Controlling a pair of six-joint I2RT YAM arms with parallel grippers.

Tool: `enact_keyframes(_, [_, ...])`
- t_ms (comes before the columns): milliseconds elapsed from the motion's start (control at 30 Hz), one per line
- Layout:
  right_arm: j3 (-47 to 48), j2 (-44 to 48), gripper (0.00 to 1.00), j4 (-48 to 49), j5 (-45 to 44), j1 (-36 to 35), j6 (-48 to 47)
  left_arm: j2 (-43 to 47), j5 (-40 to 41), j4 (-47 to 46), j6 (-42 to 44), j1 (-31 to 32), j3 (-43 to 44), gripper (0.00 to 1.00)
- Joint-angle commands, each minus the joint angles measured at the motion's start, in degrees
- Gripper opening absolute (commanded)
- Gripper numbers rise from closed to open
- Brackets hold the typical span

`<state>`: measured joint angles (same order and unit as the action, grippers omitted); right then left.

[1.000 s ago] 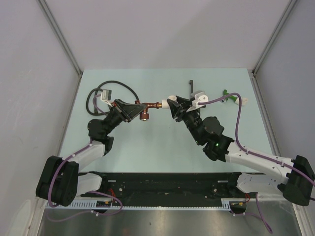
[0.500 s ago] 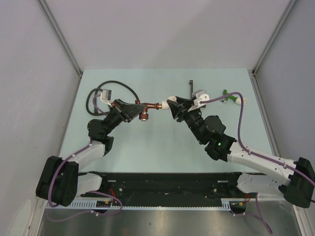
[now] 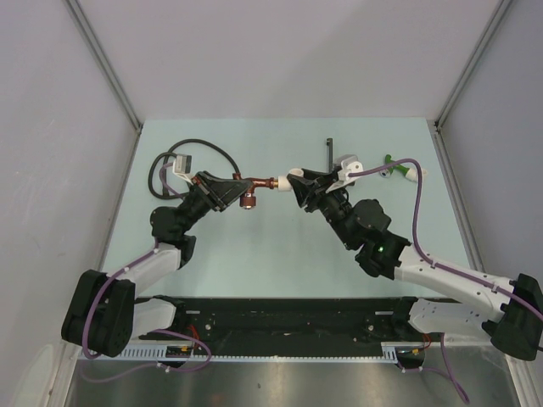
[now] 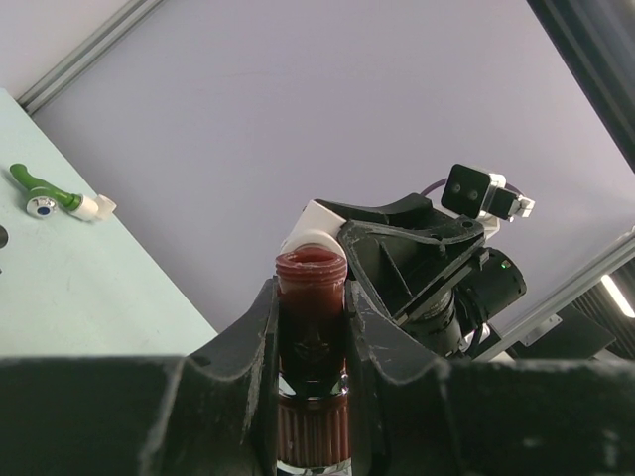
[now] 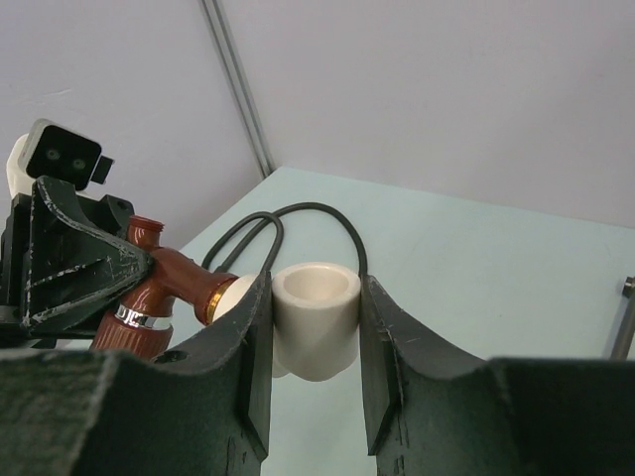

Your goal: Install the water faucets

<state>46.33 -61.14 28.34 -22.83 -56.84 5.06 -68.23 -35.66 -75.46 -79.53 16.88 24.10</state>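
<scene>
My left gripper (image 3: pixel 231 188) is shut on the reddish-brown faucet (image 3: pixel 251 186), held above the table; the left wrist view shows its threaded neck (image 4: pixel 311 317) clamped between the jaws. My right gripper (image 3: pixel 297 183) is shut on a white elbow fitting (image 5: pixel 314 317). The faucet's gold-ringed end (image 5: pixel 184 285) meets the side of that fitting (image 3: pixel 282 181). A green faucet (image 3: pixel 397 168) with a white fitting lies on the table at the back right, also in the left wrist view (image 4: pixel 52 198).
A coiled black hose (image 3: pixel 174 157) lies at the back left, behind my left gripper; it shows in the right wrist view (image 5: pixel 298 223). A thin dark rod (image 3: pixel 328 153) lies behind my right gripper. Grey walls enclose the light green table (image 3: pixel 271 246).
My right gripper has hardly moved with the white fitting, already on the faucet's end; only the arm behind it has swung slightly right. The left arm has hardly moved.
</scene>
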Motion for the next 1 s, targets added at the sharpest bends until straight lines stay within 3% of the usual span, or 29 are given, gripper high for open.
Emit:
enact_keyframes(0, [2.45,0.94,0.0,2.77,6.92,-1.96,4.08,1.34,0.33,-17.44,0.95,1.05,-0.1,0.0])
enact_keyframes(633, [2.45,-1.0,0.0,5.24,5.6,-1.78,3.55,0.64,-1.6,-17.35,2.27,3.42,0.95,0.01])
enact_keyframes(967, [4.82,-0.73,0.0,-0.73,6.21,-1.17,6.1,0.02,-4.24,-17.35,3.85,4.47,2.18,0.0])
